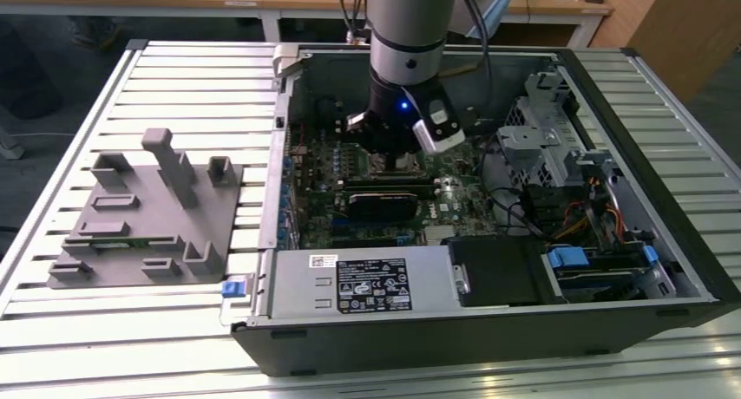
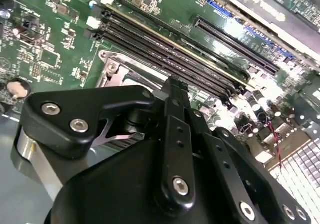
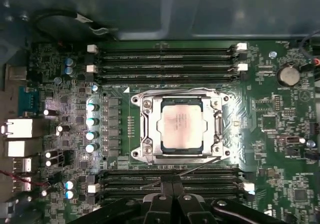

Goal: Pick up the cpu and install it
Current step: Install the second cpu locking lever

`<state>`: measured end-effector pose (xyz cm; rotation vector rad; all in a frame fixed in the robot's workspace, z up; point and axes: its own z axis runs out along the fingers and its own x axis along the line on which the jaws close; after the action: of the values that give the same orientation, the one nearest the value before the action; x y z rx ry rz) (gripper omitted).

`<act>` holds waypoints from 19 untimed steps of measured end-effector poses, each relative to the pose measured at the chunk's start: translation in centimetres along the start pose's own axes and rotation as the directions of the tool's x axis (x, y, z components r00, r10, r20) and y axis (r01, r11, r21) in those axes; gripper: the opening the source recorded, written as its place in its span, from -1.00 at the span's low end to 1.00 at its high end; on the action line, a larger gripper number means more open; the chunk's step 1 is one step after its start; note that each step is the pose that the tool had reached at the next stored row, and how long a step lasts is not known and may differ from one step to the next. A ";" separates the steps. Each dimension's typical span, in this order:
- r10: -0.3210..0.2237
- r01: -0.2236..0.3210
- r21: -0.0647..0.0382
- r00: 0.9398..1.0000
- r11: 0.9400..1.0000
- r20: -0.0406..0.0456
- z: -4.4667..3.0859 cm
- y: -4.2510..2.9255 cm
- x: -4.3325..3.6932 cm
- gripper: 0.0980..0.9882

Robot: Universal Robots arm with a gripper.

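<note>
We see the cpu (image 3: 181,127) seated in the socket (image 3: 181,128) — install step near done; the hand (image 3: 172,186), fingers together and empty, hovers beside the socket.

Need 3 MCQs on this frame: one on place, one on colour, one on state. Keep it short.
1. Where is the small flat square silvery-topped cpu?
A. on the grey plastic fixture block
B. in the metal-framed motherboard socket
C. on the slatted table

2. What colour is the motherboard?
A. green
B. red
C. white

3. What does the black gripper hold?
A. the cpu
B. a cable
C. nothing

Answers:
1 B: in the first wrist view the chip lies inside the socket frame.
2 A: the board shows green around the socket.
3 C: its fingertips sit beside the socket, apart from the chip, with nothing between them.
</note>
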<state>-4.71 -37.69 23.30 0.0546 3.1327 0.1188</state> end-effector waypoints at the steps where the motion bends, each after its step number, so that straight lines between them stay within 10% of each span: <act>1: 0.000 0.000 0.000 1.000 1.000 -0.001 0.19 -0.01 0.01 -0.98; 14: 0.000 -0.001 -0.003 1.000 1.000 -0.005 2.36 -0.19 0.27 -0.98; 19: 0.001 -0.001 -0.054 1.000 0.999 -0.007 2.37 -0.42 0.51 -0.98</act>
<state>-5.21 -37.91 20.90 0.0554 3.1345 0.2034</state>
